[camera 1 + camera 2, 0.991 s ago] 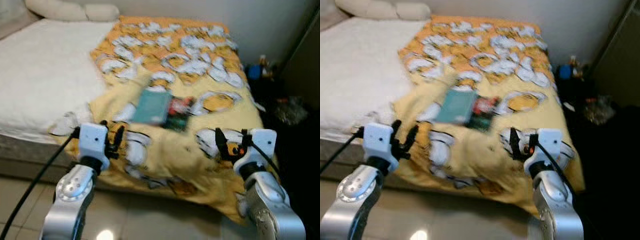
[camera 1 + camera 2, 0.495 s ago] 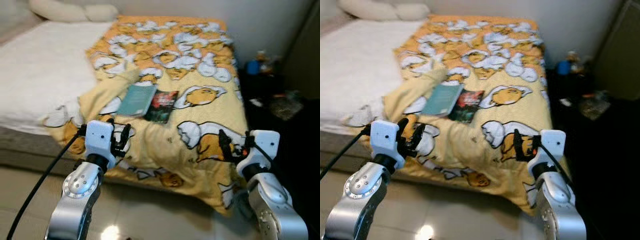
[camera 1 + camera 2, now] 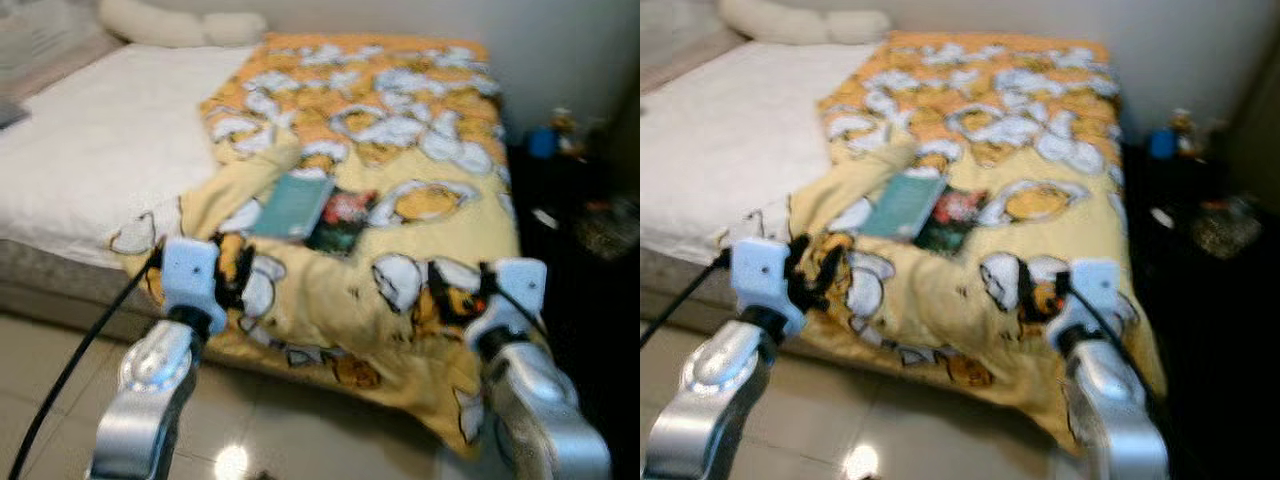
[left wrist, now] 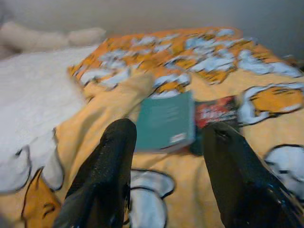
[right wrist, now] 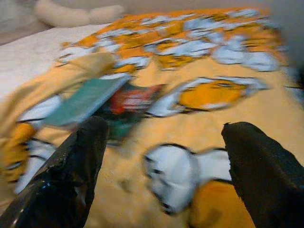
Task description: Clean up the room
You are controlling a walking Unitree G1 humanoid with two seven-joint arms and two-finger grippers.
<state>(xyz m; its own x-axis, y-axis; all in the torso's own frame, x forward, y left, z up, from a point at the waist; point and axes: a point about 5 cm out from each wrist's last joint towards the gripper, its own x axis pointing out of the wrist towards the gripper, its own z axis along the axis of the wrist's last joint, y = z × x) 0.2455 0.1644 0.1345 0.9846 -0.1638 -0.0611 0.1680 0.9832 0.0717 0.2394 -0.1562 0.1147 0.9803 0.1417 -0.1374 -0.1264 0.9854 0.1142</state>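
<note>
Left wrist view shows the left gripper (image 4: 166, 185), jaws spread, short of a teal book (image 4: 165, 121) on the blanket (image 4: 237, 76); stiff and light, likely best pinched at its near edge. The right gripper (image 5: 161, 175) also hangs spread.

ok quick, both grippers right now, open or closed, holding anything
Left gripper: open, holding nothing, above the yellow blanket near the teal book.
Right gripper: open, holding nothing, also over the blanket.

Two books (image 3: 318, 208), two pillows (image 3: 180, 25), one yellow blanket (image 3: 400, 150), one bed (image 3: 90, 150).
</note>
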